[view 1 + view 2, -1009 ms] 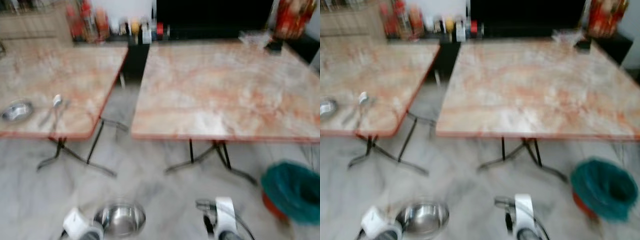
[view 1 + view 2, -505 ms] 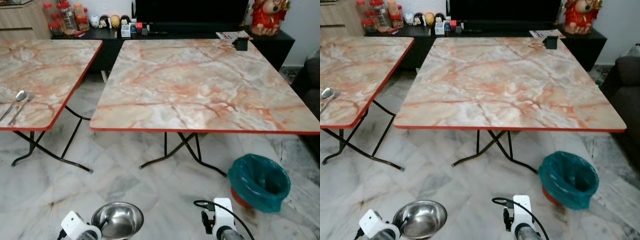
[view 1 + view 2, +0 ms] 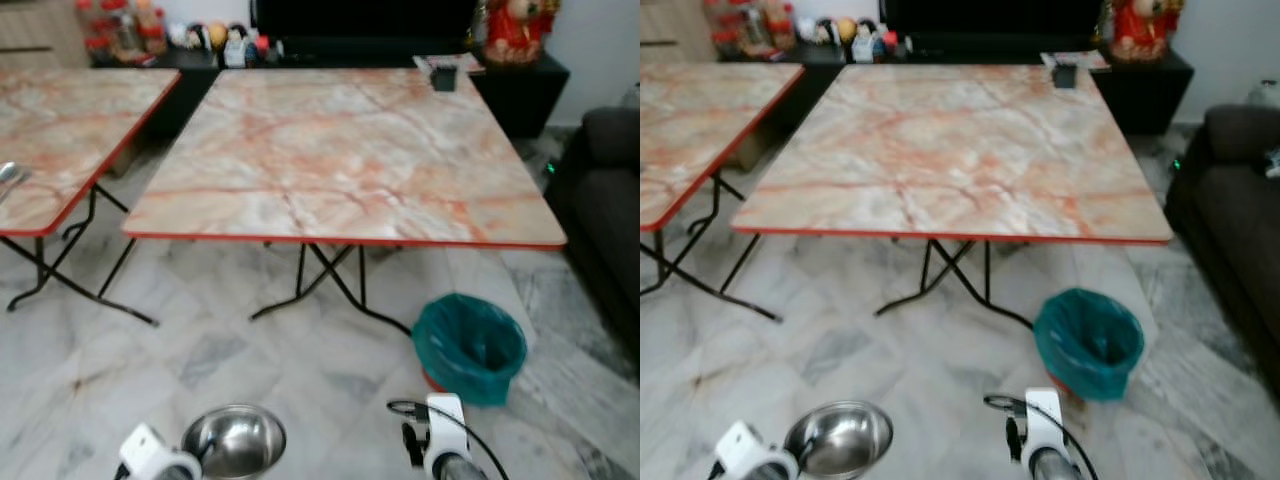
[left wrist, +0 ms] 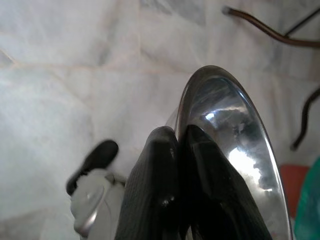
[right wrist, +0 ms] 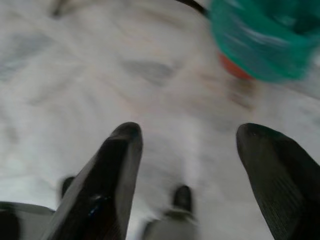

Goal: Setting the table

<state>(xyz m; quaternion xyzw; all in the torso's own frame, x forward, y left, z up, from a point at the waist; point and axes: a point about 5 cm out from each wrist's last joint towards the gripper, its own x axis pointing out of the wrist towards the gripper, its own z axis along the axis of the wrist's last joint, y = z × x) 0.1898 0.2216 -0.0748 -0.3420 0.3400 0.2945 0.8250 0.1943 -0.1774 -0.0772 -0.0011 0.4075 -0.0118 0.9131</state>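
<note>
Gripping steel bowl [image 4: 235,145] rim | left tool [image 4: 180,145] | spoon [image 3: 8,172] cropped

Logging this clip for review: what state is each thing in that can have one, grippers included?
Left gripper: shut on the steel bowl's rim.
Steel bowl: held low over the floor, mouth up, empty.
Right gripper: open, holding nothing, above the floor.
Middle table: standing on folding legs, a small dark item at its far edge.
Bin: upright on the floor, lined with a green bag.
</note>
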